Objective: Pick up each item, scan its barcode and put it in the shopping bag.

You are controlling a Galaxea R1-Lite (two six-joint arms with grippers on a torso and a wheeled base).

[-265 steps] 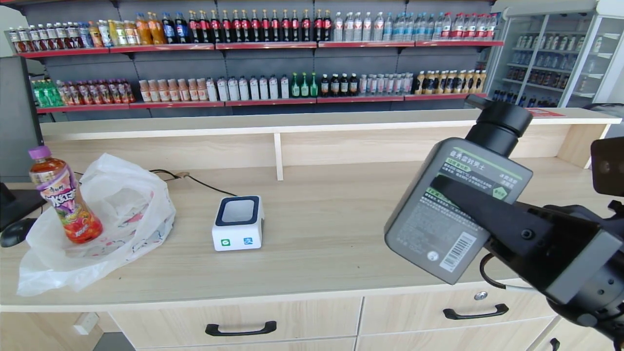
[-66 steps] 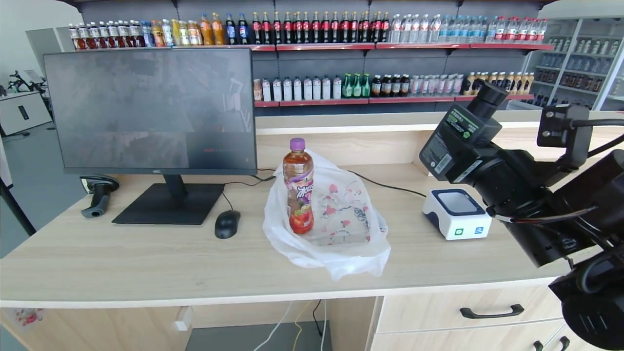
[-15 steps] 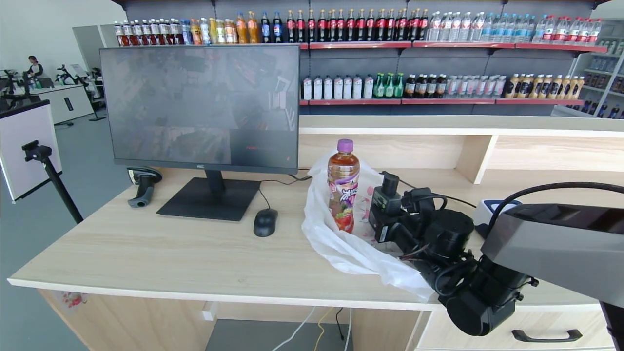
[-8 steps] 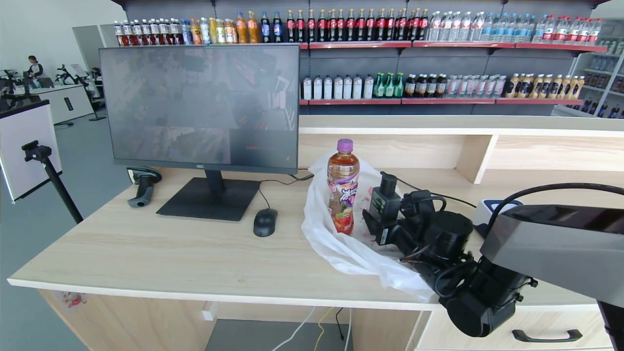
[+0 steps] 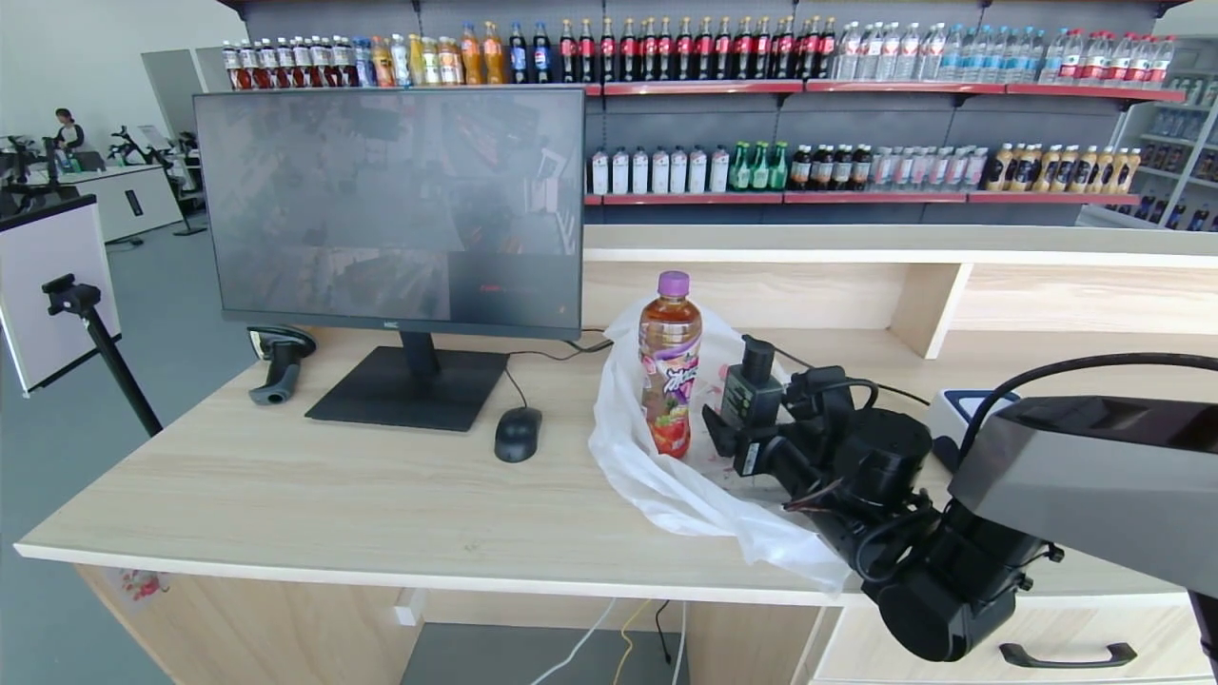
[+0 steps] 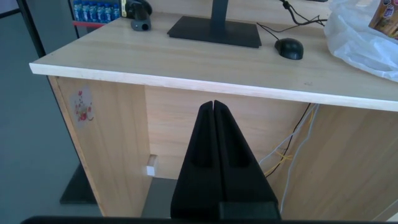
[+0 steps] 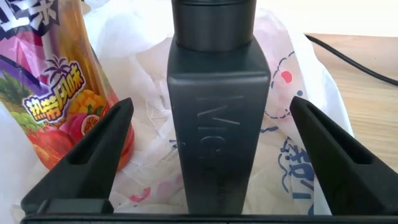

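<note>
Grey black-capped toiletry bottle [image 7: 217,143] stands upright in the shopping bag [image 5: 657,480], centred between my right gripper's [image 7: 211,106] wide-spread fingers and clear of both, juice bottle [image 7: 59,93] just beside one finger, so I'd back straight out without swinging sideways or snagging plastic.

Shop checkout corner, evenly lit.
Pale wood counter [image 5: 285,495] with raised back ledge [image 5: 856,243] and a drawer [image 5: 952,647] near right; dark monitor [image 5: 390,205] and mouse [image 5: 518,434] on its left part; grey wall shelving [image 5: 856,88] with red edges, lined with bottles, across the far side; glass-door cooler [image 5: 1189,162] far right; grey floor [image 5: 57,457] and white wall [image 5: 86,38] far left.
</note>
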